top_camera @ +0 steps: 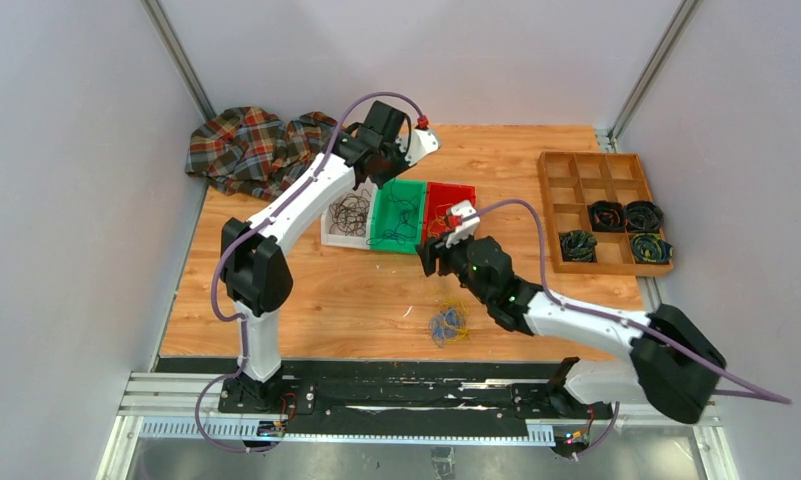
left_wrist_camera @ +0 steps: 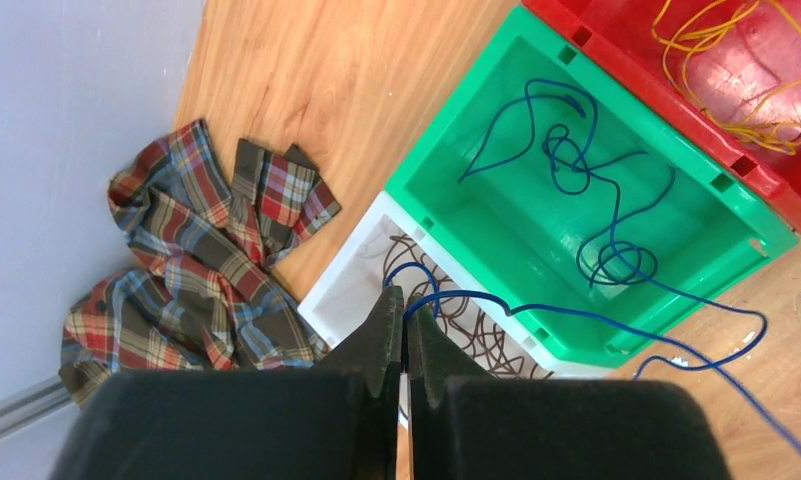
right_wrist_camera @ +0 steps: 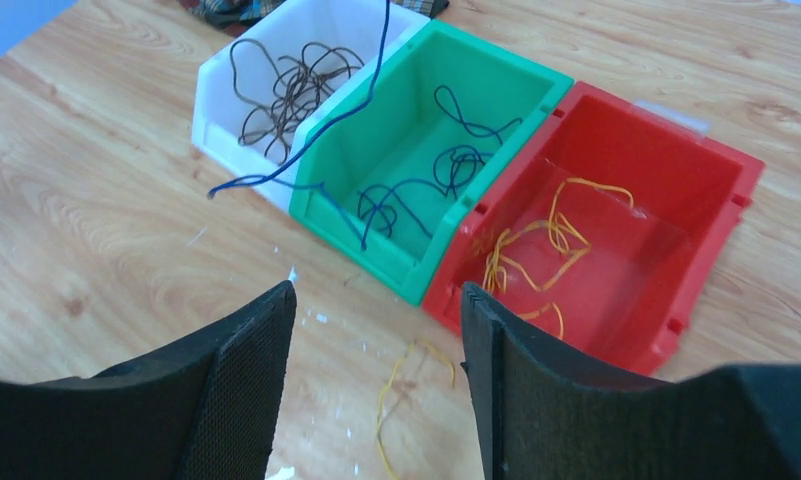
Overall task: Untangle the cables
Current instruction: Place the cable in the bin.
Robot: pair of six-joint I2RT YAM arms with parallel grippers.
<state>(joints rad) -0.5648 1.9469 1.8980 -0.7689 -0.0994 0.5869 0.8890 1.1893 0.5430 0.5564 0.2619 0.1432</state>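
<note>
"Left wrist view: left gripper (left_wrist_camera: 404,330) pinched tight on a blue wire (left_wrist_camera: 536,308) that trails over the green bin (left_wrist_camera: 446,150). It looks light, limp and springy."
"And the cable clump (top_camera: 448,322)?"
"On the table (top_camera: 326,300) near the arms. Take one loose strand. Right gripper (right_wrist_camera: 376,300) gapes empty. The interlocking is too small to read."

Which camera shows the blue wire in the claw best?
The left wrist view: the blue wire runs from the shut left gripper over the green bin's rim. The right wrist view shows it hanging down from above; the top view barely shows it.
</note>
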